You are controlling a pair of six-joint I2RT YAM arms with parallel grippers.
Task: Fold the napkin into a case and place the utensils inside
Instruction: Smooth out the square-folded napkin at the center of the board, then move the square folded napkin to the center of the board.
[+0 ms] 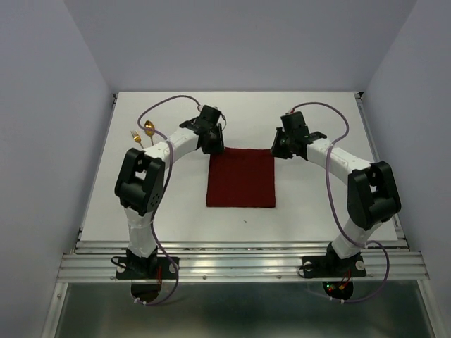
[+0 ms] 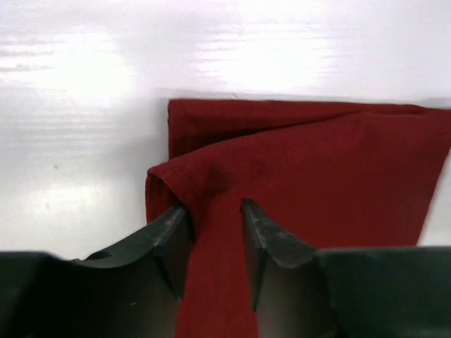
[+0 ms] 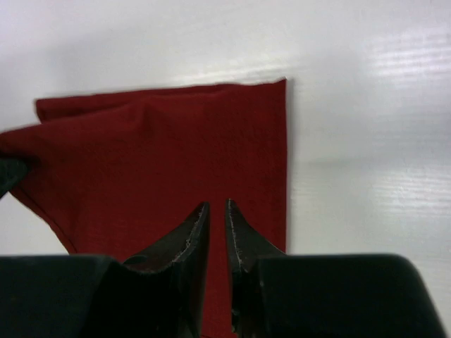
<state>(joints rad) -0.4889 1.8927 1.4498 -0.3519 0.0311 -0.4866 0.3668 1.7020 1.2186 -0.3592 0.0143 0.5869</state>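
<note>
The dark red napkin [image 1: 241, 177] lies folded into a flat rectangle in the middle of the table. My left gripper [image 1: 213, 145] is over its far left corner, open. In the left wrist view the left gripper [image 2: 213, 206] straddles the napkin [image 2: 317, 169], and a loose raised fold lies against the left finger. My right gripper [image 1: 279, 149] is over the far right corner. In the right wrist view the right gripper [image 3: 216, 203] shows a narrow gap above the flat napkin [image 3: 162, 155], pinching nothing. The gold spoon [image 1: 149, 129] and fork [image 1: 134, 136] lie at the far left.
The white table [image 1: 317, 211] is walled on the left, right and back. An aluminium rail [image 1: 239, 257] runs along the near edge by both arm bases. Purple cables loop above each arm.
</note>
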